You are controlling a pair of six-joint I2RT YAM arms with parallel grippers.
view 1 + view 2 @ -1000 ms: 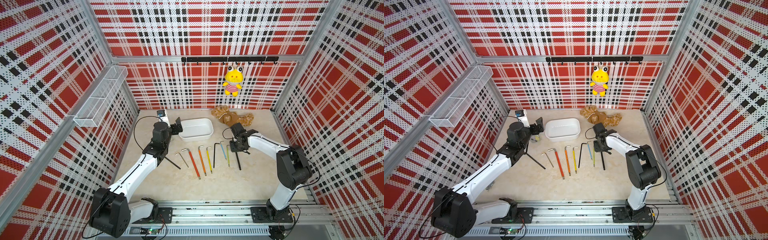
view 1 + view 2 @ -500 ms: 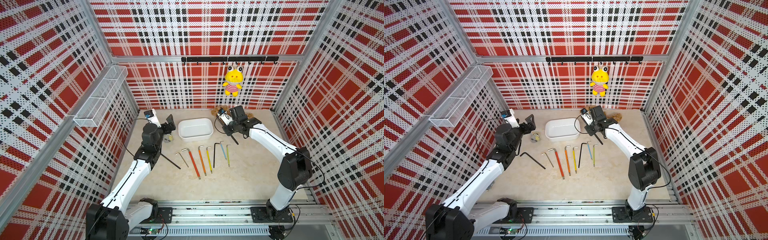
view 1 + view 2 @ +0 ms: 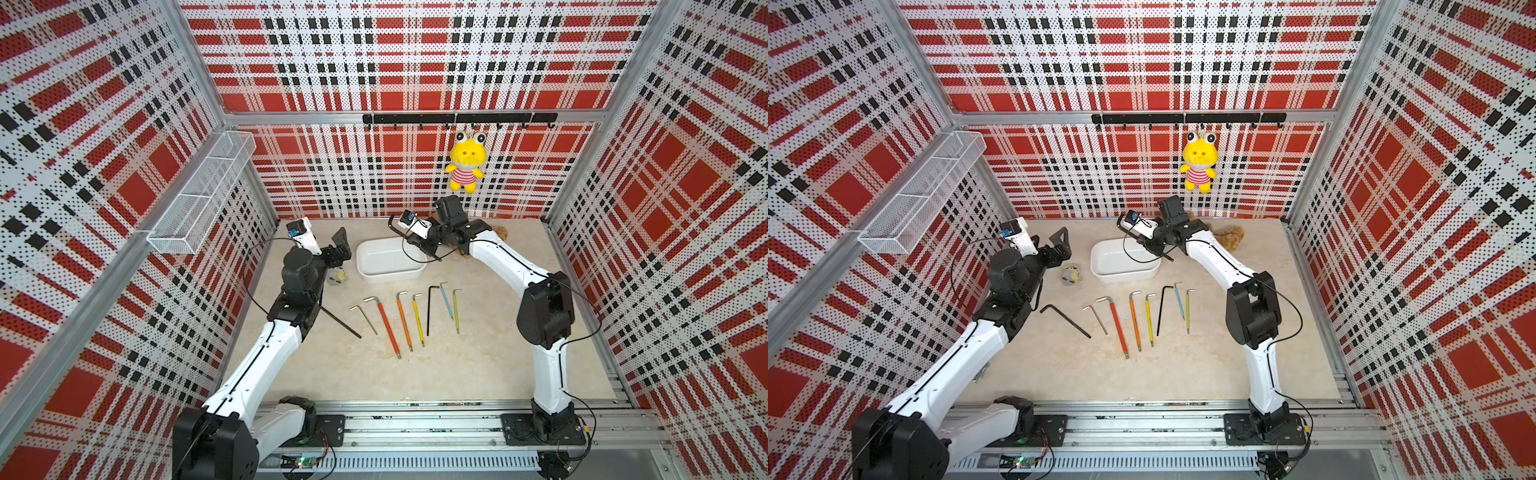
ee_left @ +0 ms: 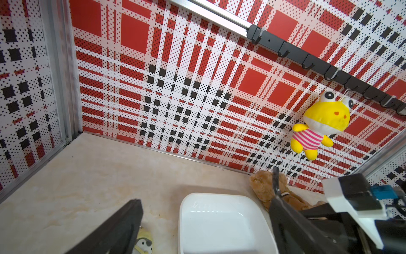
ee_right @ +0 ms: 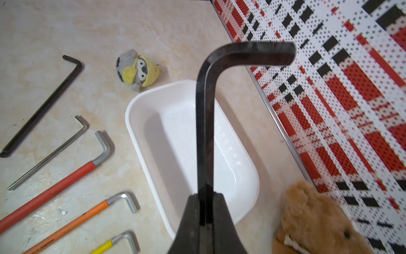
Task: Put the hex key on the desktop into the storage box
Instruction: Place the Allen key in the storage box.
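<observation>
Right gripper [image 5: 206, 198]: jaws pressed together, pinching the long shaft of a black hex key [image 5: 205, 132].
- The shaft runs straight out ahead of the fingertips. The short bent arm is at the far end, turned sideways.
- A short length of the shaft also sticks out behind the jaws, seen in a top view [image 3: 434, 257].

Position: the gripper hangs over the right-hand end of the storage box [image 3: 390, 277], which is a white tub standing on the bench [image 3: 478, 361] near the back wall.
- In the right wrist view the held shaft crosses the tub's open interior.
- The key is off the bench. I cannot tell whether it touches the tub.

Left gripper [image 4: 205, 187]: fingers spread wide, nothing between them. It is raised just left of the tub, near a small plush penguin [image 5: 138, 70].

Also on the bench:
- A loose black key [image 3: 1065, 318] lies beside the left arm.
- A row of seven keys [image 3: 1136, 320] lies in front of the tub: silver, red, orange, yellow, black, blue and green.
- A brown plush [image 5: 318, 220] lies at the tub's right end, beneath the right arm.
</observation>
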